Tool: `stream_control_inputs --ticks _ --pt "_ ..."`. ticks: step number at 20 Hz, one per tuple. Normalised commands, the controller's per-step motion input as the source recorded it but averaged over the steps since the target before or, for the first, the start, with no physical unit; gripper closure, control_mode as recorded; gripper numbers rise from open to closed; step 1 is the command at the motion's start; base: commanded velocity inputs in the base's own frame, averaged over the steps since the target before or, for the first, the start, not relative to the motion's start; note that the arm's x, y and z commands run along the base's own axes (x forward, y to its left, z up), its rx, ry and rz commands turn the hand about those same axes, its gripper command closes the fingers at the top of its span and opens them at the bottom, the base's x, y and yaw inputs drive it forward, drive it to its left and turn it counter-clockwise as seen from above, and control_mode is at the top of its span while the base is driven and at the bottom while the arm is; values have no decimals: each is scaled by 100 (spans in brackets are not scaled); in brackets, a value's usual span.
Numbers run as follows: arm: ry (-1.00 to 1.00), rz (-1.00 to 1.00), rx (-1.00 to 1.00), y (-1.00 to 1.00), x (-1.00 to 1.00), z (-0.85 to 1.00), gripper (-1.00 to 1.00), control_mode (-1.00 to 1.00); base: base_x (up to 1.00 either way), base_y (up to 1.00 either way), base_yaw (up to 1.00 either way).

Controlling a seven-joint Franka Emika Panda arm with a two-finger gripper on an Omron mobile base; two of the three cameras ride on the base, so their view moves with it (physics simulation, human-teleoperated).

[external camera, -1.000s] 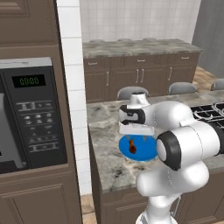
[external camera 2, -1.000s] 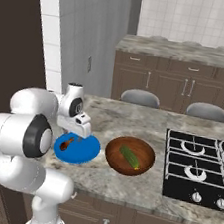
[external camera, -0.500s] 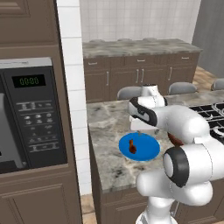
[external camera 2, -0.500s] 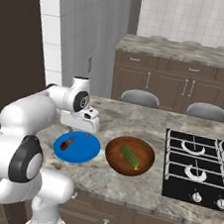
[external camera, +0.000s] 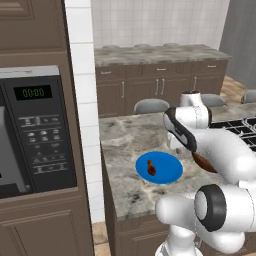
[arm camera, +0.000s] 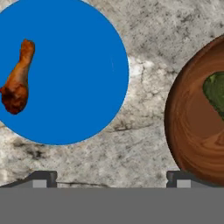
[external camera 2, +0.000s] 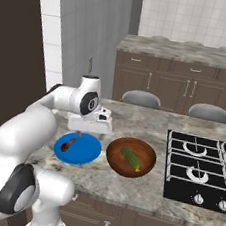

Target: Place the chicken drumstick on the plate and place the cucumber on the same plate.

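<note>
Half done: drumstick lies on plate, cucumber waits in bowl, gripper jaws wide, empty.

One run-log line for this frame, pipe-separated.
gripper: open, empty | reddish-brown chicken drumstick: on flat round blue plate | green cucumber: in round brown wooden bowl | next: cucumber

Even, flat rendered light throughout, bright and sharp, with only faint shadows.
</note>
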Motion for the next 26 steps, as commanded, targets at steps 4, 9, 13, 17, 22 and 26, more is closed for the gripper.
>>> stream_control_inputs --ticks 4,9,13,17,22,26 --pt "0 11 7 -63 -30 29 -100 -100 0 0 0" --pt "0 1 11 -68 -22 21 -100 -100 0 0 0" --pt "0 0 15 -73 -10 19 -100 -100 0 0 0" --pt "0 -3 13 -72 -3 12 -100 -100 0 0 0" --pt "0 -10 6 -66 0 3 -100 -100 0 0 0" --pt "0 -17 0 -57 1 -1 -100 -100 0 0 0"
